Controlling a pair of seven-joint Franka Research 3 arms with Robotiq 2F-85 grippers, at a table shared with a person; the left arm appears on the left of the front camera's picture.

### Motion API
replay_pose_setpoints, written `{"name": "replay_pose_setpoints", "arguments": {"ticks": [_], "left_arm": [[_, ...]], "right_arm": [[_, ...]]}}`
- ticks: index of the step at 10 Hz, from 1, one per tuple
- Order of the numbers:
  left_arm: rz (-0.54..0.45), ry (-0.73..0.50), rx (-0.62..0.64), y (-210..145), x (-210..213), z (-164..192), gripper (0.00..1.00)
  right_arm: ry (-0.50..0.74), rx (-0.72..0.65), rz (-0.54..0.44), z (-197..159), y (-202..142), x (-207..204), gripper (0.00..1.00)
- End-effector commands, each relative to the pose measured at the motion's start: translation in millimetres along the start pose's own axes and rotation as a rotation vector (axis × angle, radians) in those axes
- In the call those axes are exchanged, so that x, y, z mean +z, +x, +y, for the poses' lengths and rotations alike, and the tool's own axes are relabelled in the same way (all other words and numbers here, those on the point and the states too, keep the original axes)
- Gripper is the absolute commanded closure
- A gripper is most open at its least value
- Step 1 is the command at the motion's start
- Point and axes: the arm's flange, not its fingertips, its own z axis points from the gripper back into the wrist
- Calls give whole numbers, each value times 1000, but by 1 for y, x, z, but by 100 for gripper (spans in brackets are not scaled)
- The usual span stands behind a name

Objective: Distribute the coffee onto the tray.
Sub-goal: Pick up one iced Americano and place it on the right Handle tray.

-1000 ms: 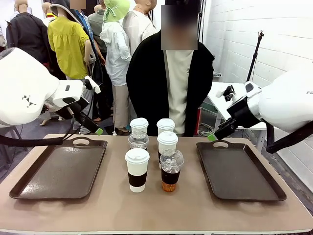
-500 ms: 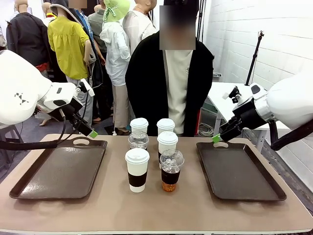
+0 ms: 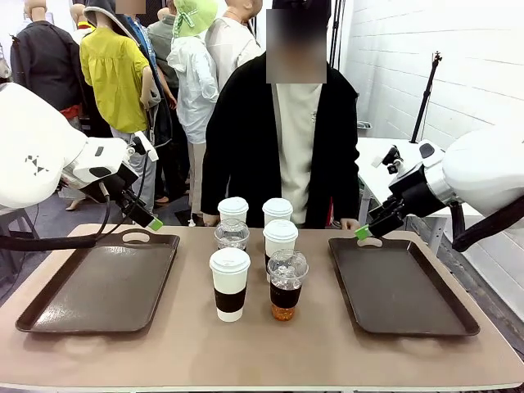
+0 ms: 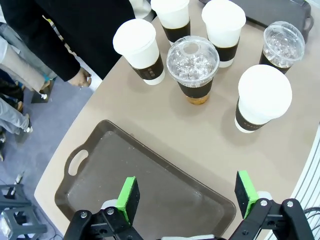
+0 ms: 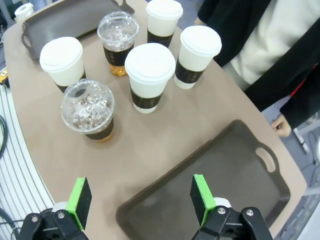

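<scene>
Four white lidded paper cups with black sleeves, such as the nearest one (image 3: 230,282), stand clustered at the table's middle with two clear dome-lidded iced drinks (image 3: 286,282) (image 3: 232,233). One dark tray (image 3: 102,282) lies to the left, another dark tray (image 3: 401,282) to the right, both bare. My left gripper (image 3: 152,223) hovers open over the left tray's far handle; in its wrist view the left gripper (image 4: 187,196) hangs above the tray (image 4: 100,170), cups (image 4: 262,97) beyond. My right gripper (image 3: 363,232) is open above the right tray's handle; the right gripper (image 5: 140,197) overlooks the tray (image 5: 215,185) and cups (image 5: 147,75).
A person in a black jacket stands at the far edge behind the cups, one hand (image 3: 348,223) near the right tray's far corner, and the hand (image 5: 281,125) shows beside that tray's handle. Bare tabletop runs along the front edge.
My left gripper has drawn back to the left and dropped slightly toward the left tray's handle. My right gripper has barely moved. The cups stand as before.
</scene>
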Motion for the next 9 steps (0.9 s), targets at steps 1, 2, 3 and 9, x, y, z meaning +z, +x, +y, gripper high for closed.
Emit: {"name": "replay_pose_setpoints", "arguments": {"ticks": [1, 2, 3, 9], "left_arm": [[-5, -9, 7, -2, -1, 1, 0], [-5, -9, 7, -2, -1, 1, 0], [-5, -9, 7, -2, -1, 1, 0], [-5, -9, 7, -2, -1, 1, 0]], "right_arm": [[17, 2, -12, -1, -1, -1, 0], [17, 2, -12, -1, -1, -1, 0], [17, 2, -12, -1, -1, -1, 0], [17, 2, -12, -1, -1, -1, 0]]}}
